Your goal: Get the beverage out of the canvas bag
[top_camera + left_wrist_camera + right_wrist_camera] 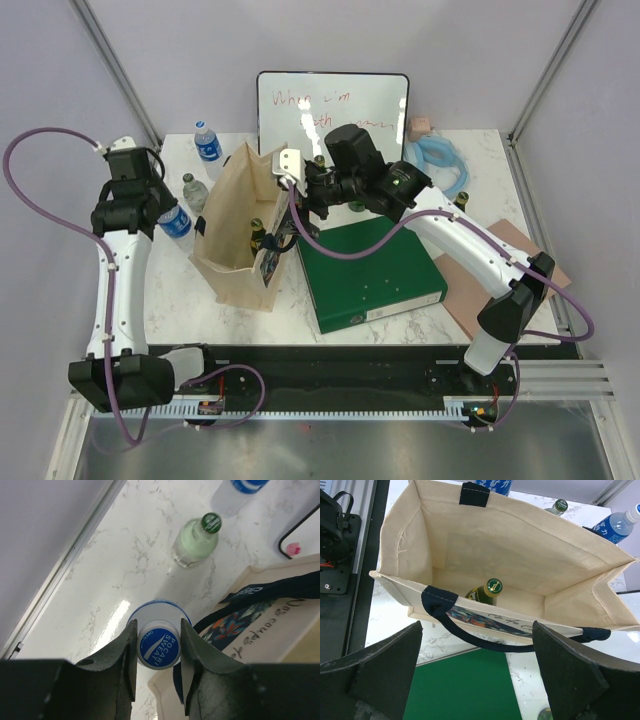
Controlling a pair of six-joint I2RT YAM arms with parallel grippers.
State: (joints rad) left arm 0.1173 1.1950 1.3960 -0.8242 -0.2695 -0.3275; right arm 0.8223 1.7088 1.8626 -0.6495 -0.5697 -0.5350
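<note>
The beige canvas bag [240, 235] stands upright and open at the table's centre-left; it also shows in the right wrist view [495, 540] and the left wrist view [280, 625]. A green glass bottle with a green cap [487, 591] stands inside it [257, 237]. My left gripper [158, 625] is shut on the blue cap of a Pocari Sweat bottle [159, 645], just left of the bag [176, 222]. My right gripper [477, 630] is wide open and empty above the bag's printed side and dark handle [470, 635], over its right rim [300, 195].
A clear bottle with a green cap [193, 190] [196, 542] and a blue-labelled water bottle [208, 142] stand left of the bag. A green binder [370, 275] [460, 685] lies right of it. A whiteboard [333, 100] leans at the back. A tan mat [500, 270] lies at the right.
</note>
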